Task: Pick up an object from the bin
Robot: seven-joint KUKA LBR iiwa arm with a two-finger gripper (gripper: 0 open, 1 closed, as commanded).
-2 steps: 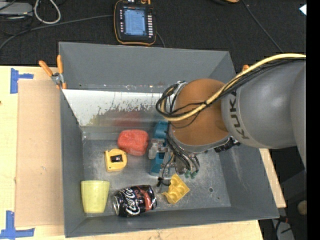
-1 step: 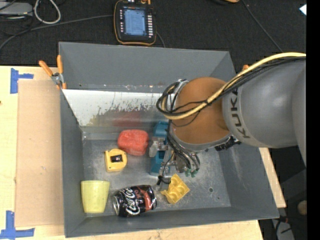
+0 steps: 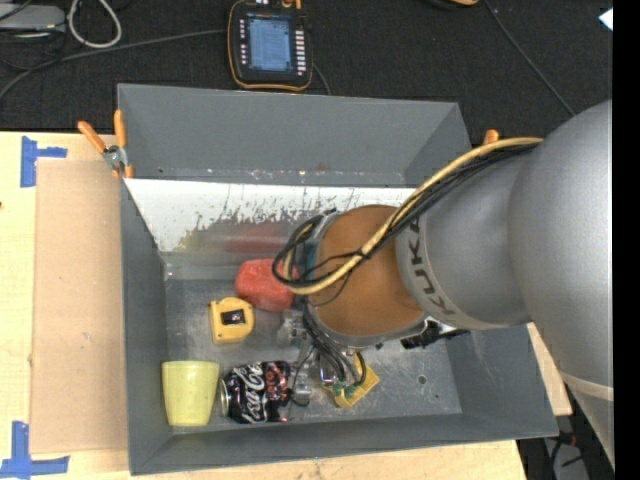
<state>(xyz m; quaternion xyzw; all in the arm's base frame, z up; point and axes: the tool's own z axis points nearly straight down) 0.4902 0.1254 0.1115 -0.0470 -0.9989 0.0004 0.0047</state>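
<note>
The gripper [image 3: 318, 372] hangs low over the near part of the bin [image 3: 140, 268] floor. A crushed black can [image 3: 256, 392] lies just at its left and a small yellow flat piece [image 3: 353, 388] just at its right. Whether it is clenched or released, I cannot tell. A pale yellow cup [image 3: 190, 393] lies left of the can. A yellow tape measure [image 3: 231, 320] and a red lump [image 3: 263, 283] lie farther back.
</note>
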